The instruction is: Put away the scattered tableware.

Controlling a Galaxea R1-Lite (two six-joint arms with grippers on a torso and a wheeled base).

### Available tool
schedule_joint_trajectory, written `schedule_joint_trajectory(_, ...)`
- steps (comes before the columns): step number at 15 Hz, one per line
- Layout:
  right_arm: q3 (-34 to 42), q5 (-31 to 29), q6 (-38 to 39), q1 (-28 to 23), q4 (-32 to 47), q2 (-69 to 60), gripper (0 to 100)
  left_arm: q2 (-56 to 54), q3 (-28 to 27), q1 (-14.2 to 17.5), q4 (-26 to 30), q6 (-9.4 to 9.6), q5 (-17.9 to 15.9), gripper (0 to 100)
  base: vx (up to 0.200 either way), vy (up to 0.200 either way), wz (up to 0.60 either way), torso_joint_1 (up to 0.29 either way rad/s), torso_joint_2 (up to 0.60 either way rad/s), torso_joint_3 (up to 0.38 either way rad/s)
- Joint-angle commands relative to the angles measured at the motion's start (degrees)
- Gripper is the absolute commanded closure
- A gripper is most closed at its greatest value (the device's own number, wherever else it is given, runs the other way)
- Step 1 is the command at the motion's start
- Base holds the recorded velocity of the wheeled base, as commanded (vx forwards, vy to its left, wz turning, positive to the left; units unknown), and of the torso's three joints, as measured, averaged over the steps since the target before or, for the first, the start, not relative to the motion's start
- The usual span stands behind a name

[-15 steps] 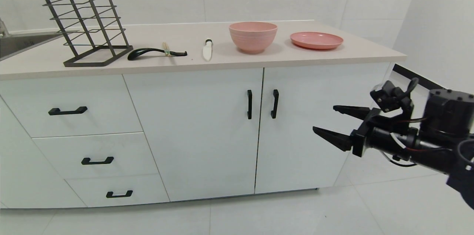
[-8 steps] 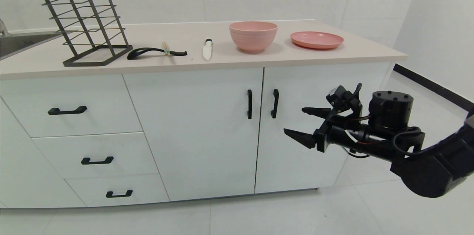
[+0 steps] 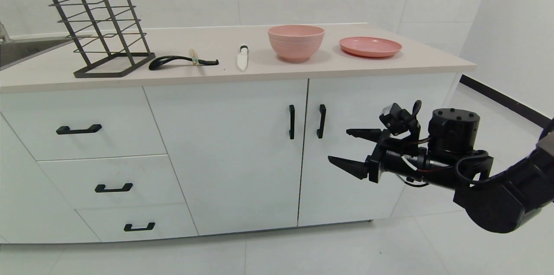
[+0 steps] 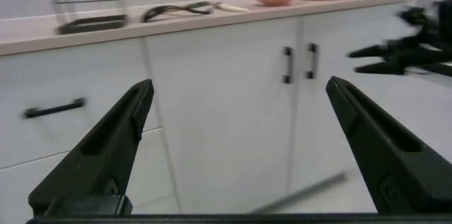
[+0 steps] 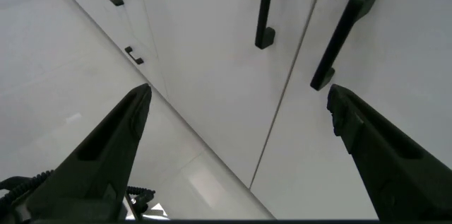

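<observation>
1. The tableware lay scattered on the surface (image 3: 389, 65): a black ladle (image 3: 173, 61) with chopsticks (image 3: 194, 57) across its handle, a white knife (image 3: 243, 59), a pink bowl (image 3: 295, 42) and a pink plate (image 3: 370, 46), all beside the wire rack (image 3: 97, 19).
2. The right hand (image 3: 338, 145) hovered low before the right cabinet door handle (image 3: 320, 121), released and empty, probably to open storage first.
3. The left hand (image 4: 240, 83) was released too, holding nothing, well apart from the cabinet.

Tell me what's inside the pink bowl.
The far inner wall of the pink bowl shows, bare; nothing sticks above the rim. Its near wall hides the bottom, so anything lying there cannot be seen.
</observation>
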Motion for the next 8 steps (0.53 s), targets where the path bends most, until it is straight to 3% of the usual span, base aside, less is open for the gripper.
schedule_joint_trajectory(1, -0.3, 0.9, -0.1, 0.1, -0.1, -0.2, 0, 10.2, -4.6, -7.1, 1.9, -0.54, -7.1, 0, 0.000, 0.000, 0.00, 0.000, 0.00, 0.000)
schedule_joint_trajectory(2, -0.2, 1.2, -0.1, -0.1, -0.1, -0.1, 0, 15.0, -5.6, -9.8, 1.6, -0.37, -10.0, 0, 0.000, 0.000, 0.00, 0.000, 0.00, 0.000)
schedule_joint_trajectory(4, 0.0, 1.0, -0.2, -0.1, -0.1, -0.2, 0, 21.2, -7.4, -12.1, 0.4, -0.28, -11.6, 0, 0.000, 0.000, 0.00, 0.000, 0.00, 0.000)
schedule_joint_trajectory(6, 0.1, 1.0, -0.2, 0.1, -0.2, -0.3, 0, 30.5, -8.4, -15.9, -5.9, -0.10, -13.6, 0, 0.000, 0.000, 0.00, 0.000, 0.00, 0.000)
schedule_joint_trajectory(8, 0.1, 1.1, -0.1, 0.1, -0.2, -0.4, 0, 36.0, -8.5, -17.7, -9.7, 2.45, -13.7, 0, 0.000, 0.000, 0.00, 0.000, 0.00, 0.000)
